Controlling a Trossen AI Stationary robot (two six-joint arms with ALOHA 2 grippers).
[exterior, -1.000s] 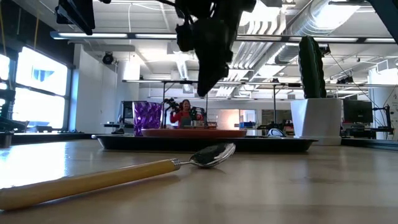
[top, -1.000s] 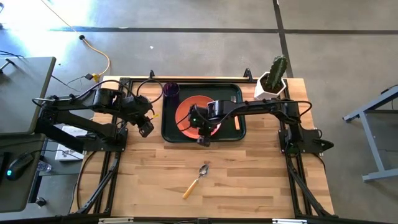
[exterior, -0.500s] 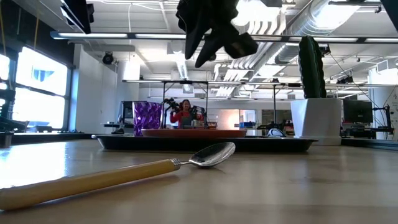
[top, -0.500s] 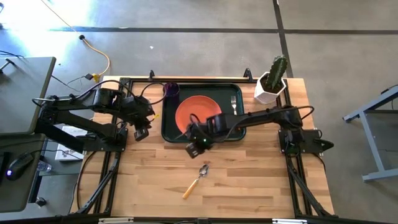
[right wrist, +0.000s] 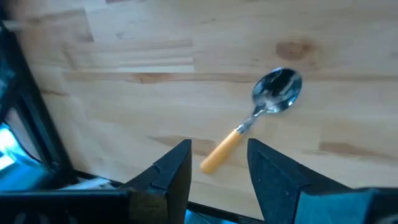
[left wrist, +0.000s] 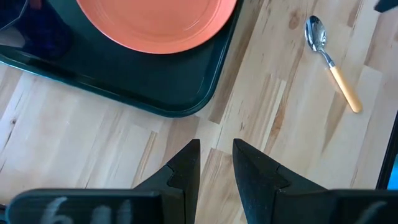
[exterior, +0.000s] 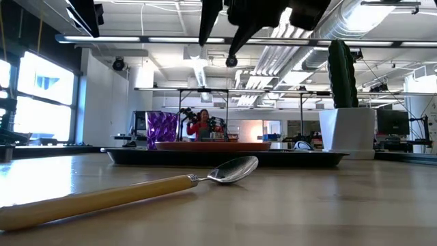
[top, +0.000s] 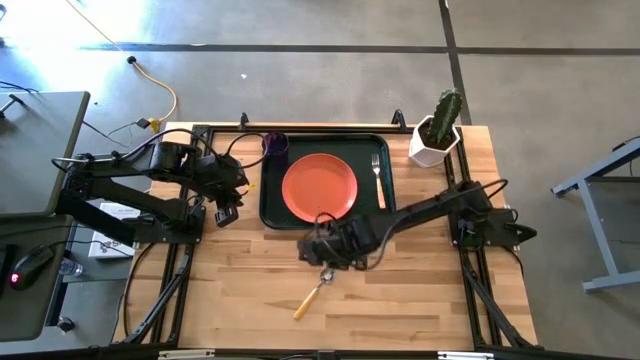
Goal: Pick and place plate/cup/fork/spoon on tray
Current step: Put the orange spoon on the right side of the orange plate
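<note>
Spoon (top: 314, 290) is the only piece not on the tray: it lies flat on the bare surface (top: 420, 300), near side, just in front of the tray's front rim. Long axis runs diagonal: metal bowl toward the tray, handle pointing to the near-left.

My right tool (top: 325, 256) hangs above the bowl end, fingers parted, gripping nothing. In its wrist view the handle end sits in the gap between my fingers (right wrist: 171, 171), bowl farther out. I'd judge the grab belongs on the handle, fingers across that diagonal.

Left tool (top: 226, 213) waits beside the tray's left edge, fingers (left wrist: 186, 168) slightly apart, empty, well farther from the spoon.

Behind: tray (top: 270, 215) already carries plate (top: 319, 186), fork (top: 378, 178) along its right side, cup (top: 275, 145) at back-left corner.
</note>
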